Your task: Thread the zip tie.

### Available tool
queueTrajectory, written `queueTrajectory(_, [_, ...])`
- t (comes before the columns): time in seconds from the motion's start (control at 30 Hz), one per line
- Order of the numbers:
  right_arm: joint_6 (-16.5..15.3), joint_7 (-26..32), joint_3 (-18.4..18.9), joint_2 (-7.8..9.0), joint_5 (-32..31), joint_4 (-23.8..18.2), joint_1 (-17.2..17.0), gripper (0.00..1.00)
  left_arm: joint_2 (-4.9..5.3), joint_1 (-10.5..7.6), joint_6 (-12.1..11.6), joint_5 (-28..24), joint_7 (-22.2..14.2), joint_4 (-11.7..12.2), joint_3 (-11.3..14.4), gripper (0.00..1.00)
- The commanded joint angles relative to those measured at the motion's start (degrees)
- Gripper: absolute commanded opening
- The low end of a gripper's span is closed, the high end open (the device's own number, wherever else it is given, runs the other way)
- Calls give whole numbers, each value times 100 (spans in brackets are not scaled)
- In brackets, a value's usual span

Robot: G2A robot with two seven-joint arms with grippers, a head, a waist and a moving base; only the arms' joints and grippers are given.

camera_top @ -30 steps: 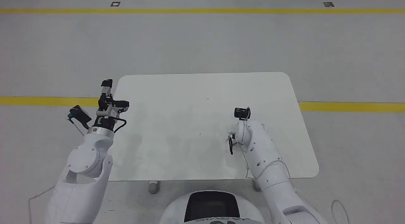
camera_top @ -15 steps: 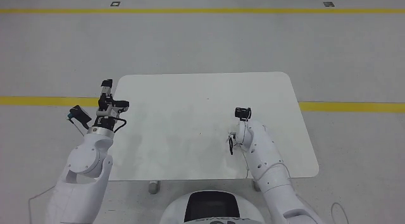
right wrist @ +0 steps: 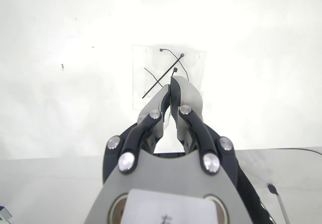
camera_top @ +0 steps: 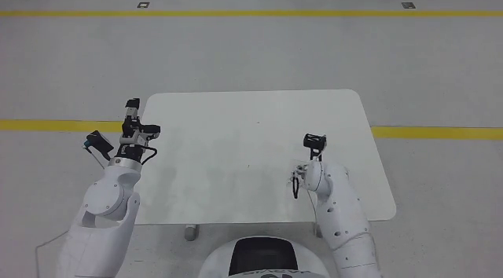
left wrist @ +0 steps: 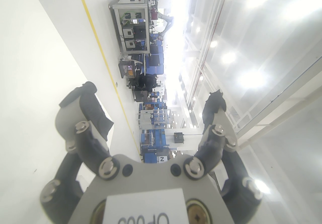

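Where the right hand hangs: over the near right part of the white worktop, above a clear sheet that lies flat on it.
Right hand, grip: both fingers are pressed together along their ribbed pads, with no gap at the tips. A short black stub with a small square head stands out just past the tips and looks pinched between them.
Zip tie: that stub is its head end; the fingers hide the rest of the strap.
Straight tie: lies slantwise on the clear sheet, head at the end away from the hand, passing just beside the fingertips.
Curved tie: lies on the same sheet and crosses the straight tie near its head, though which one is on top I cannot tell. It bends away behind one finger.
Thin strap end: crosses the straight tie lower down and runs behind the other finger; which tie it belongs to cannot be told.
Left hand: at the worktop's left edge, well apart from the sheet, fingers spread wide with nothing between them.
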Motion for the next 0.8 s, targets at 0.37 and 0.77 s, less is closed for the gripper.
queueTrajectory(0.37, [-531, -466, -35, -121, 1080, -1741, -1041, 0, 0, 0, 0, 0, 0, 0, 0, 100])
queueTrajectory(0.77, [-1753, -1262, 474, -41, 2855, -1641, -1221, 0, 0, 0, 0, 0, 0, 0, 0, 100])
